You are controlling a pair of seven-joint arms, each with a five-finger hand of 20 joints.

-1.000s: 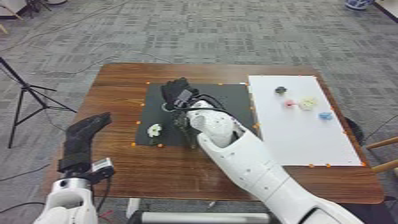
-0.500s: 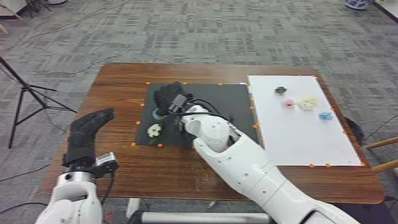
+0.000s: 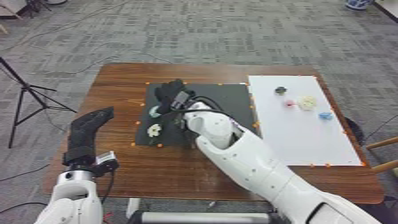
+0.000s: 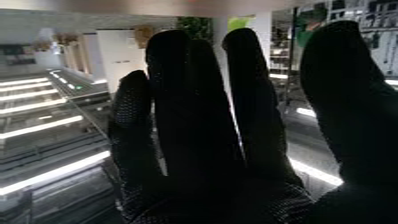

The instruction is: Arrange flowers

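Observation:
In the head view my right hand (image 3: 171, 94) is over the upper left part of the black mat (image 3: 227, 100), close beside a pale round flower (image 3: 155, 111); whether they touch I cannot tell. A white flower (image 3: 154, 130) lies lower on the mat. On the white board (image 3: 298, 137) are a pink flower (image 3: 289, 103), a cream flower (image 3: 306, 103), a blue flower (image 3: 326, 116) and a dark one (image 3: 281, 90). My left hand (image 3: 85, 131) is at the table's left side, fingers bent. In the right wrist view my right hand (image 4: 200, 120) has straight fingers, thumb apart.
Orange markers line the edges of the mat and board. The brown table (image 3: 133, 172) extends around both. A black tripod (image 3: 27, 87) stands left of the table, and a wooden chair (image 3: 384, 165) stands at the right.
My right hand has shifted slightly left and toward the robot since a second ago, baring more of the pale round flower. My left hand has moved slightly.

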